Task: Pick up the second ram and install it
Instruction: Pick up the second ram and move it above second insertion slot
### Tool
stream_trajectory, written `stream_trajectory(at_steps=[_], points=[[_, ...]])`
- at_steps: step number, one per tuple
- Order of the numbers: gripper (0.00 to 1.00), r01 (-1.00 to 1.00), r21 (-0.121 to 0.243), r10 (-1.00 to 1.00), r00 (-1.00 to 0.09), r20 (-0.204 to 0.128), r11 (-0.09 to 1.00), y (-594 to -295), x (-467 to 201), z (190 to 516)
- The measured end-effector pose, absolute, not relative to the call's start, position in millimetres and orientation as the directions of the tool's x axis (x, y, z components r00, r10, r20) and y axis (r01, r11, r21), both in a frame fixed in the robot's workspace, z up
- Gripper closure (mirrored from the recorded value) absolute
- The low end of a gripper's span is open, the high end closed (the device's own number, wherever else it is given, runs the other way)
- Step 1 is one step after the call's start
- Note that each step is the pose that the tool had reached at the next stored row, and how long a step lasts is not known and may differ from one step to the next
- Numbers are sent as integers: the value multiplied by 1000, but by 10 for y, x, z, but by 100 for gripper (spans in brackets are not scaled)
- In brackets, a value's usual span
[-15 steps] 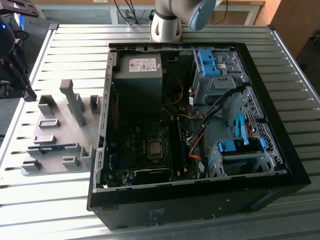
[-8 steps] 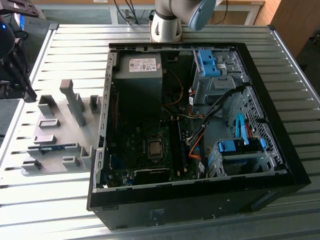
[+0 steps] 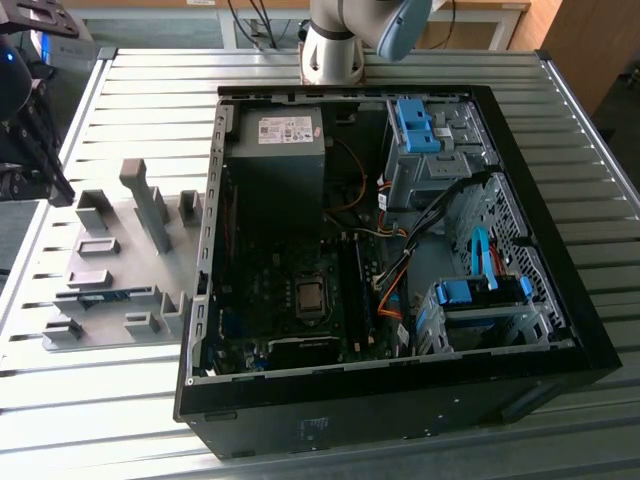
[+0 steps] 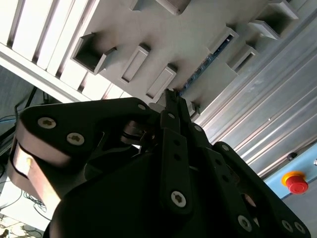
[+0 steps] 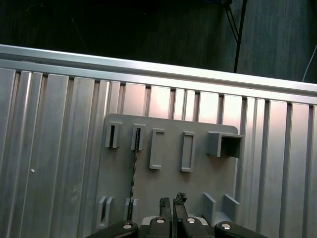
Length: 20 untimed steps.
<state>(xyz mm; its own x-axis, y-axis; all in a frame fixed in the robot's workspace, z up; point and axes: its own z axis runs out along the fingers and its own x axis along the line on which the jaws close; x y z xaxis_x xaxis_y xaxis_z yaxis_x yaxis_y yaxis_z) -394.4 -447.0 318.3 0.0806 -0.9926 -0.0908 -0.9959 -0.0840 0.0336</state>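
The tool (image 5: 172, 206) hangs above the grey holder plate (image 5: 168, 183) with its two dark fingers (image 5: 165, 207) drawn narrow, only a thin slit between them and nothing gripped; in the second wrist view the tool (image 4: 174, 101) shows the same closed-up pair of tips over the plate (image 4: 163, 29). The second ram (image 5: 132, 183) is below the tool and a little to one side of its fingertips, clear of them and not touched. It stands on edge in the plate, running as a thin dark line between a slotted block farther from the tool and another one near its tips. In the second wrist view the second ram (image 4: 208, 62) appears just beyond the fingertips as a blue-green strip between two grey blocks (the tips point roughly toward it). A box-shaped block (image 5: 225, 144) sits on the plate on the other side of the tool from the stick. In the exterior view the second ram (image 3: 105, 295) lies on the holder plate (image 3: 110, 225), which rests on the slatted metal desk (image 3: 150, 90) beside the open computer case (image 3: 400, 410), well apart from the motherboard (image 3: 290, 270) inside it. The arm's base (image 3: 330, 50) stands beyond the case.
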Motion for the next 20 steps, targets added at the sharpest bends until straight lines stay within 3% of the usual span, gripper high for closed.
stream_trajectory(at_steps=[15,18,19,20], points=[[83,-996,34,-993,81,-89,-84,-4471,-3943,3123],[82,-996,34,-993,81,-83,-84,-4471,-3943,3113],[76,-996,34,-993,81,-83,-84,-4471,-3944,3106],[76,-996,34,-993,80,-81,-83,-4472,-3943,3102]])
